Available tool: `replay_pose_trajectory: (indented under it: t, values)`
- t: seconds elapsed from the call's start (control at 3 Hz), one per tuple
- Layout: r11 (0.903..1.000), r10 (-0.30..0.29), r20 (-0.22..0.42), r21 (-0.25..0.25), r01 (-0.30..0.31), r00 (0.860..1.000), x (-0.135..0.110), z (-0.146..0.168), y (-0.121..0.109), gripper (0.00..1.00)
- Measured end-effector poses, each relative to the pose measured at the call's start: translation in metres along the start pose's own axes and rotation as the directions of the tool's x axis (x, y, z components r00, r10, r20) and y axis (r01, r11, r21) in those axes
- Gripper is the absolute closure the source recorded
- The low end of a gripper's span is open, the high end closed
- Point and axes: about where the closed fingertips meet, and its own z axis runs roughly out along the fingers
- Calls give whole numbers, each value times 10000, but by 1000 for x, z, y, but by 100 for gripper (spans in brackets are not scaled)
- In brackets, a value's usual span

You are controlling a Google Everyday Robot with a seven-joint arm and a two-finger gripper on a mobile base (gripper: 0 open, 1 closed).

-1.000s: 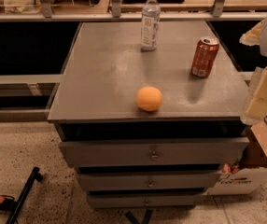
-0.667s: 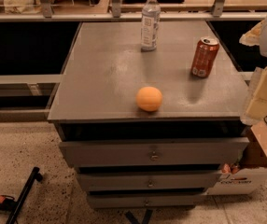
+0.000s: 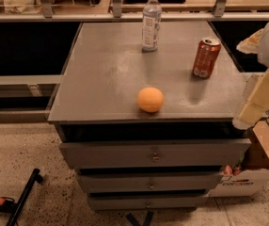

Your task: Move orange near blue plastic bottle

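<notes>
— Where was the gripper?
— At the right edge of view, just off the right side of the grey cabinet top. It was fully open.
— And the orange?
— Well to the gripper's left, near the front edge. Farther back stood a red soda can, closer to the gripper's side. Farthest stood the blue plastic bottle, upright and well apart from the orange
</notes>
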Motion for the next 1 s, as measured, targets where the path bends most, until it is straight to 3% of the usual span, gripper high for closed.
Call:
replay_pose_trajectory:
  t: [0.33, 0.67, 1.0]
  values:
    - [9999, -76, 1968, -106, 99, 9804, -15, 36, 12, 0]
    - [9988, -243, 2894, 468, 112, 9569, -34, 28, 4, 0]
    - [9988, -109, 3360, 479, -55, 9418, -37, 35, 7, 0]
